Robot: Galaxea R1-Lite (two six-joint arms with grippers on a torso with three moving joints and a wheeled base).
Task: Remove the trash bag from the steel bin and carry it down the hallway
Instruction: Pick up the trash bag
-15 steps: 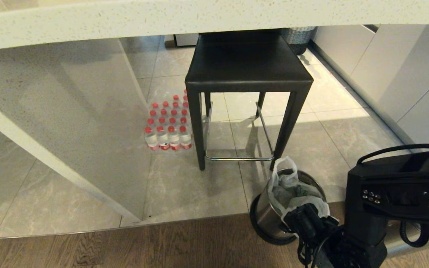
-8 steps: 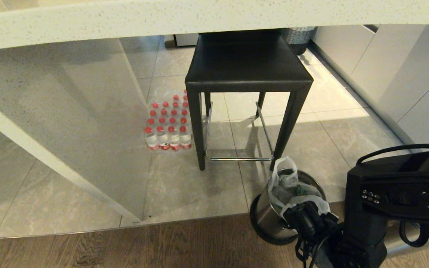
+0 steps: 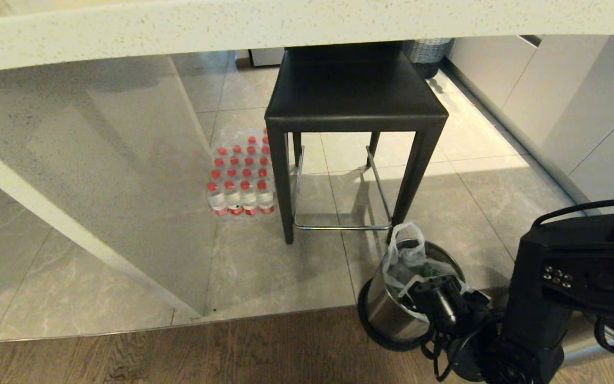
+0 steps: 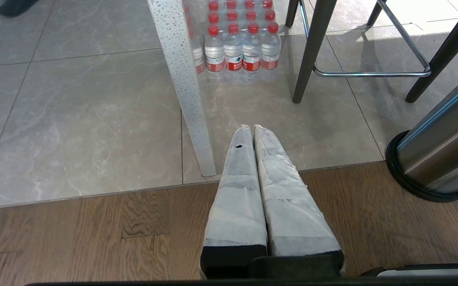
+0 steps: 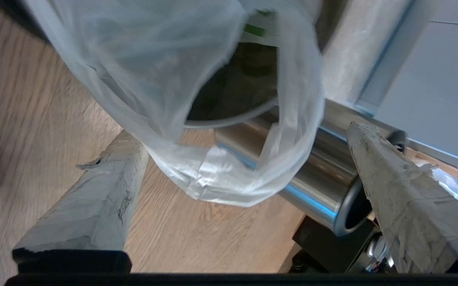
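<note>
The steel bin [image 3: 384,312] stands on the floor by the stool's front right leg, on a black ring. The trash bag [image 3: 405,256], whitish with green print, lines it, one handle sticking up at the far rim. My right gripper [image 5: 241,133] hangs open over the bin's near rim [image 5: 233,118]. The near handle loop of the bag [image 5: 221,178] droops between its fingers [image 5: 94,198], not pinched. In the head view the wrist covers that handle. My left gripper [image 4: 253,128] is shut, empty, low over the floor left of the bin [image 4: 439,159]. The hallway is out of view.
A black stool [image 3: 355,101] stands just behind the bin, under a white stone counter [image 3: 232,21] whose slanted panel [image 3: 99,176] reaches the floor. A pack of red-capped water bottles [image 3: 240,181] sits left of the stool. Pale cabinets [image 3: 579,122] line the right. A shiny tube [image 5: 324,178] lies beside the right fingers.
My right wrist has pushed forward over the bin's near rim and now covers more of the bag's near handle. The arm's upper body has shifted right. Bin, bag and left gripper have not moved.
</note>
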